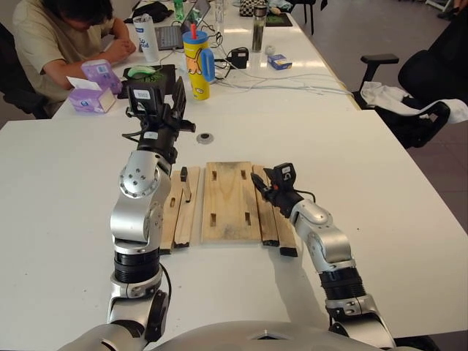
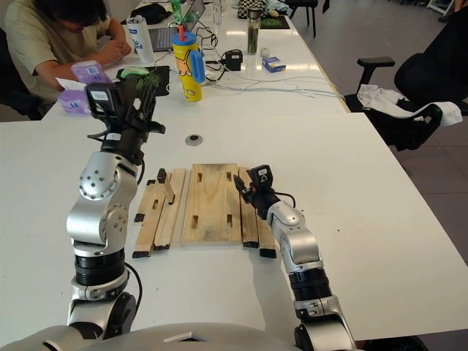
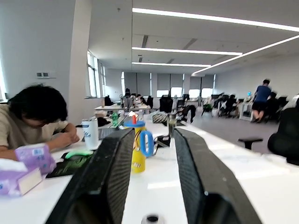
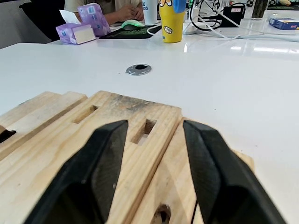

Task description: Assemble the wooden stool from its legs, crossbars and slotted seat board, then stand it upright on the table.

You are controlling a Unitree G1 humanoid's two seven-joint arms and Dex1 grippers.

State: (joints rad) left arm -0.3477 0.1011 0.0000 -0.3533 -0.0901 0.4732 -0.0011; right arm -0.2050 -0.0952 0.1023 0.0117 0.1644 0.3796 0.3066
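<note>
Wooden stool parts, flat on the white desk (image 1: pixel 380 190) except one short piece standing upright in a stick of the left pile; nothing joined to the board yet. Slotted seat board (image 1: pixel 230 197) just to the left of the right tool (image 4: pixel 154 130), slots facing up and unfilled. Two sticks (image 1: pixel 267 227), legs or crossbars, directly beneath that tool. More sticks (image 1: pixel 183 219) on the far side of the board from it, below the left tool (image 3: pixel 152 140).

Right tool low over the wood, fingers spread, gripping nothing. Left tool raised well above the desk, fingers parted and empty, aimed out toward the room.

Judged to be the very start of the task: every leg and crossbar yet to be fitted into the board, then the stool to be stood upright.

Hard to tell legs from crossbars, or to count the sticks, with the left arm covering part of the left pile. Contact between the right tool and the wood: impossible to tell. Dark ends on some sticks, nature not made out.
</note>
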